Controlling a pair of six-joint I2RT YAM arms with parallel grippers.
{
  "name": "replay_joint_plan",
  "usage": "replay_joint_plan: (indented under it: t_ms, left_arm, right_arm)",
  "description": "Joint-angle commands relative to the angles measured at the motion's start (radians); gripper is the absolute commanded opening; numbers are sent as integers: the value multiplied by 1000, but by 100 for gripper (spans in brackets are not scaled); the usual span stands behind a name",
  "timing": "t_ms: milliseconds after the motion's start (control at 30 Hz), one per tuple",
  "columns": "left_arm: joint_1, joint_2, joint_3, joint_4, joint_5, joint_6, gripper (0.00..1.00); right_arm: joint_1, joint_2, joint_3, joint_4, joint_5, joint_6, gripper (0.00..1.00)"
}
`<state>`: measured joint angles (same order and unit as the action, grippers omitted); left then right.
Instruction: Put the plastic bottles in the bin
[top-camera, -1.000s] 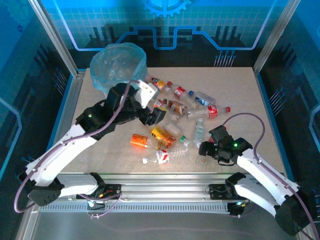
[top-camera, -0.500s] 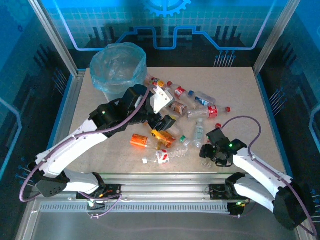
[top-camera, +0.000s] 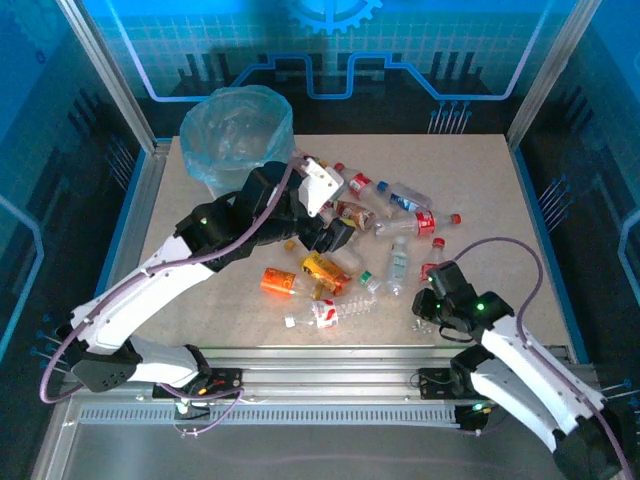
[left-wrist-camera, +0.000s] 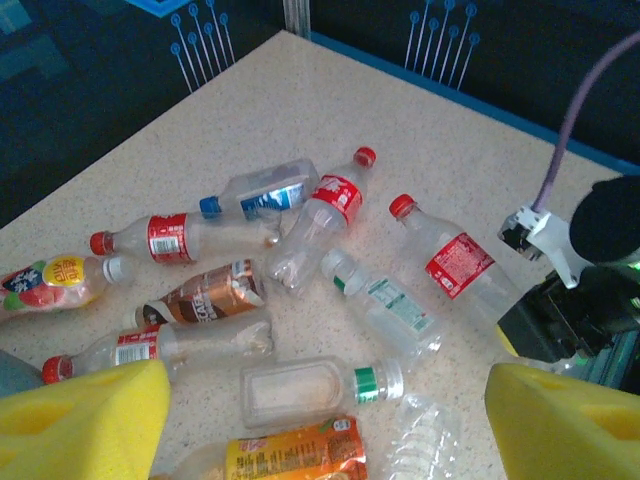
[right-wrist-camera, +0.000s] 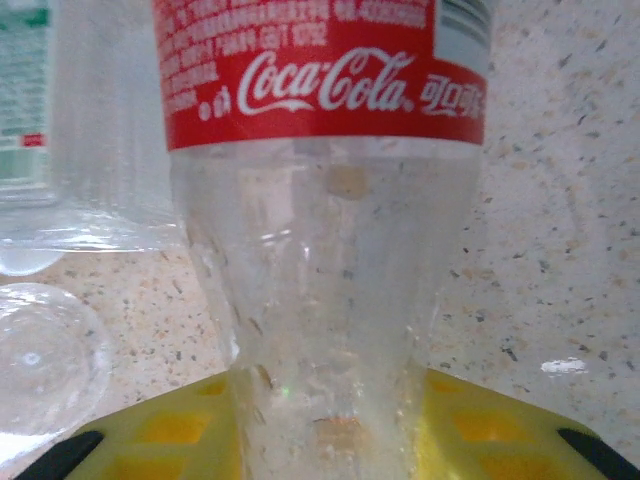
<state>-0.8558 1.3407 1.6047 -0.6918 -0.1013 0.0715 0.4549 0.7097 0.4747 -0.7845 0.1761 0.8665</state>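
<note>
At the worktop's (top-camera: 480, 180) near right, the right hand (right-wrist-camera: 325, 440) pinches a seemingly light, crushable Coke bottle (right-wrist-camera: 320, 280) near its base; the left hand (left-wrist-camera: 320, 420) gapes wide.

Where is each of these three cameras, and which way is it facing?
Top external: above and behind, facing down on the table, bin and bottles; both arms show.
Left wrist: over the pile, facing the bottles; fingers of the open left gripper frame it.
Right wrist: low, facing the Coca-Cola bottle pinched by the right gripper.
Shared: that bottle also lies in the left wrist view.
</note>
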Motion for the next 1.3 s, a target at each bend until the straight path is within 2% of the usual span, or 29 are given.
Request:
replay_joint_plan:
  t_ms: [0,133,267,500,733,833,1067,1267]
  left_arm:
    - [-7,11,80,-7,-22,-89,83]
    - [-5,48,164,-46,-9,-184,83]
    - [7,101,261,-86,54,-266,84]
    - [119,227,406,-68,368,-471,80]
    - [147,285,385,89,631,-600,78]
    - [151,286,381,92,650,-614,74]
    - [192,223,286,182,639,-671,67]
    - [216,193,259,183,558,-678,70]
  right_arm:
    - [-12,-99,26,-97,39,-6,32]
    - [-12,-194,98,-116,-1,-26,30]
    - [-11,-200,227,-79,-79,-117,30]
    - [1,-93,464,80,-308,-303,30]
    - [36,38,611,188,-524,-439,31]
    - [55,68,646,204,-575,-472,31]
    - [105,74,646,228,-579,-487,32]
    - [161,66,636,225,-573,-499,32]
